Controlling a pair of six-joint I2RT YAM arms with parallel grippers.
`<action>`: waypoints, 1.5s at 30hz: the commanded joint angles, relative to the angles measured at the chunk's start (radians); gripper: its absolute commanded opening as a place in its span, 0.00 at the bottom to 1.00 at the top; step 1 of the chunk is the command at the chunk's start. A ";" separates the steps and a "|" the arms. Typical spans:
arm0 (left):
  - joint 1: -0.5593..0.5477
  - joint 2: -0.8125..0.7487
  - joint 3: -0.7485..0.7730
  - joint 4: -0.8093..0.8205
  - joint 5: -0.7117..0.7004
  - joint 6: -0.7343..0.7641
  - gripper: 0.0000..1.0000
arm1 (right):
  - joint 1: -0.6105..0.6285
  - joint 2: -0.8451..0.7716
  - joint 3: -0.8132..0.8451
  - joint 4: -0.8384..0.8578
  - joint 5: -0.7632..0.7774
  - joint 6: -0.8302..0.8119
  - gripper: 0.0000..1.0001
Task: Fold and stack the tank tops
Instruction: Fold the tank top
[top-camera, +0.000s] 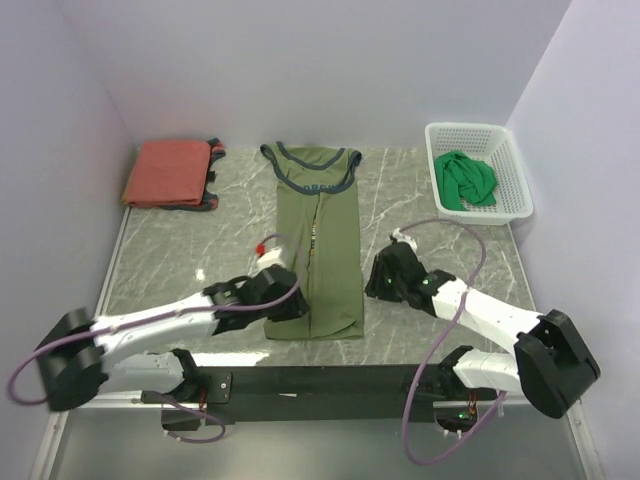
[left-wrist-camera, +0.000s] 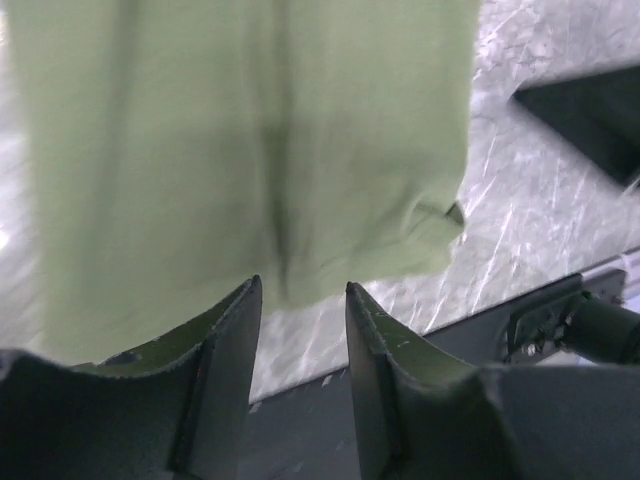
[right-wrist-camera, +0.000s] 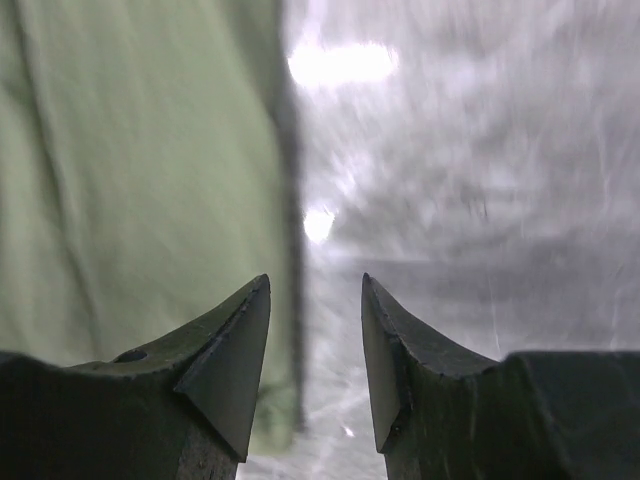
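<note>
Left pincer (top-camera: 296, 304) and right pincer (top-camera: 371, 285) flank olive top (top-camera: 335, 235).

A high camera is looking down from above the near edge across the whole grey marbled tabletop (top-camera: 180, 250). Both wrist cameras are looking closely at the lower part of the long olive green cloth tank top (top-camera: 322, 265), which all three views are sharing.

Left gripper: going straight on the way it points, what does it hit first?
Most likely the near hem of the olive green tank top, just ahead of the open left gripper. Depth is unclear; since it is angled down, it may touch the marble table first.
</note>
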 joint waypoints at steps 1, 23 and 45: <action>-0.002 0.166 0.145 0.156 0.078 0.107 0.43 | 0.021 -0.059 -0.086 0.170 -0.048 0.059 0.49; 0.003 0.720 0.458 0.317 0.248 0.294 0.33 | 0.145 -0.205 -0.306 0.184 -0.038 0.272 0.43; 0.004 0.806 0.468 0.227 0.204 0.256 0.25 | 0.230 -0.323 -0.344 0.042 -0.010 0.369 0.02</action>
